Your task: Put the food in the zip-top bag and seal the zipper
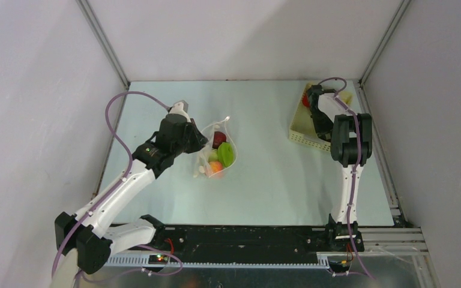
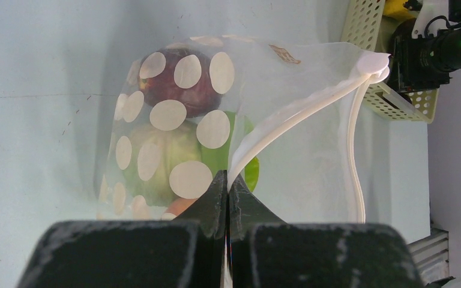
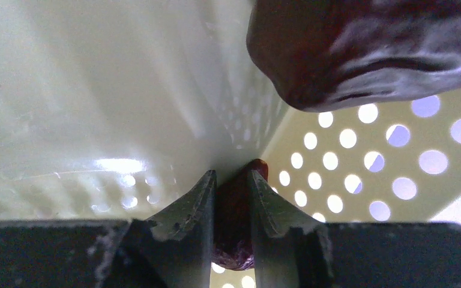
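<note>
The zip-top bag (image 1: 216,141) lies left of the table's middle, holding maroon (image 1: 219,139), green (image 1: 226,155) and orange (image 1: 216,167) food. My left gripper (image 1: 199,143) is shut on the bag's mouth edge. In the left wrist view the left gripper (image 2: 227,179) pinches the whitish zipper (image 2: 288,123), and the bag (image 2: 156,114) with white dots shows maroon food (image 2: 199,99) and green food (image 2: 251,171) inside. My right gripper (image 1: 310,102) is down inside the basket. In the right wrist view the right gripper (image 3: 231,175) is shut on a small dark red food piece (image 3: 235,207). A larger dark maroon food piece (image 3: 366,48) lies just beyond it.
The pale yellow perforated basket (image 1: 303,137) stands at the back right by the frame post, with a yellow item (image 1: 346,96) in it. It also shows in the left wrist view (image 2: 366,24), and its wall fills the right wrist view (image 3: 96,90). Walls enclose the table on three sides.
</note>
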You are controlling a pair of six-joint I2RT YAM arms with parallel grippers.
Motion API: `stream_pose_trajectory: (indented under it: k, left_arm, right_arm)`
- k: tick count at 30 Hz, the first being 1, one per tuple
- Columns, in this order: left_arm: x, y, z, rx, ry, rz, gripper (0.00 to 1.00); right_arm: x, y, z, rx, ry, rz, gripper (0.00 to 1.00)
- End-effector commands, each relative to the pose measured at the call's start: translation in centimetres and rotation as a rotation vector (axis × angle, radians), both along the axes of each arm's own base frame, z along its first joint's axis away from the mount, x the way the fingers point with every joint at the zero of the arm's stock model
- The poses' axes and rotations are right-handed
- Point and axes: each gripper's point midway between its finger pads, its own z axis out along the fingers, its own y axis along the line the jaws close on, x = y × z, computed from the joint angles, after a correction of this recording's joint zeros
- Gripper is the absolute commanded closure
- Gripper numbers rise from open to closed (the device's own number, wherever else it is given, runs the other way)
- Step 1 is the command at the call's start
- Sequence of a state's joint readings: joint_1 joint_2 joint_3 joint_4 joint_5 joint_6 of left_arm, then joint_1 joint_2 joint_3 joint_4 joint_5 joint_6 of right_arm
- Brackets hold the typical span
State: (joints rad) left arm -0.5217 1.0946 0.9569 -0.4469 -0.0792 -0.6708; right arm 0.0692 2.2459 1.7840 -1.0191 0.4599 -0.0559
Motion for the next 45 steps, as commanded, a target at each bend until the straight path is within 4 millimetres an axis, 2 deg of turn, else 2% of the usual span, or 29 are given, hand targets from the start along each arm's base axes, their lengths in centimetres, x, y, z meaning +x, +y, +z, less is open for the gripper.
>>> stream_pose_trajectory:
  k: [1, 6, 10, 14, 16, 20, 22, 27, 28, 36, 41, 45]
  left_arm:
    - [0.3, 0.4, 1.0, 0.018, -0.046, 0.006, 1.00]
    - [0.4, 0.3, 1.1, 0.018, -0.047, 0.004, 1.00]
    - [0.3, 0.5, 1.2, 0.019, -0.051, 0.008, 1.00]
    - [0.3, 0.4, 1.3, 0.018, -0.055, 0.007, 1.00]
    - [0.3, 0.5, 1.3, 0.019, -0.055, 0.009, 1.00]
    - [0.4, 0.5, 1.3, 0.020, -0.058, 0.010, 1.00]
    - [0.5, 0.5, 1.4, 0.018, -0.062, 0.009, 1.00]
    - [0.7, 0.3, 1.5, 0.023, -0.067, 0.000, 1.00]
    - [0.8, 0.3, 1.6, 0.026, -0.070, 0.000, 1.00]
    - [1.1, 0.2, 1.4, 0.043, -0.077, -0.009, 1.00]
    - [1.3, 0.3, 1.2, 0.054, -0.073, -0.006, 1.00]
    - [1.3, 0.4, 1.2, 0.059, -0.071, -0.001, 1.00]
  right_arm:
    - [-0.4, -0.7, 0.4, -0.040, 0.003, -0.016, 0.74]
    - [0.6, 0.3, 1.2, 0.022, -0.063, -0.020, 0.92]
    - [1.9, 1.2, 3.1, 0.077, -0.163, -0.032, 0.99]
    - [3.3, 2.7, 5.6, 0.193, -0.294, -0.050, 1.00]
    - [4.0, 3.3, 7.7, 0.248, -0.378, -0.052, 1.00]
    - [4.0, 3.5, 9.2, 0.284, -0.417, -0.038, 1.00]
    - [3.5, 3.3, 8.8, 0.276, -0.382, -0.024, 1.00]
    - [1.5, 1.9, 7.2, 0.192, -0.246, -0.046, 0.81]
    - [1.4, 1.5, 6.9, 0.164, -0.226, -0.051, 0.81]
    - [-0.3, -0.6, 5.8, -0.005, -0.099, -0.078, 0.87]
    - [-1.0, -1.8, 3.5, -0.071, -0.016, -0.100, 0.88]
    - [-0.4, -1.7, 1.8, -0.051, -0.011, -0.109, 0.87]
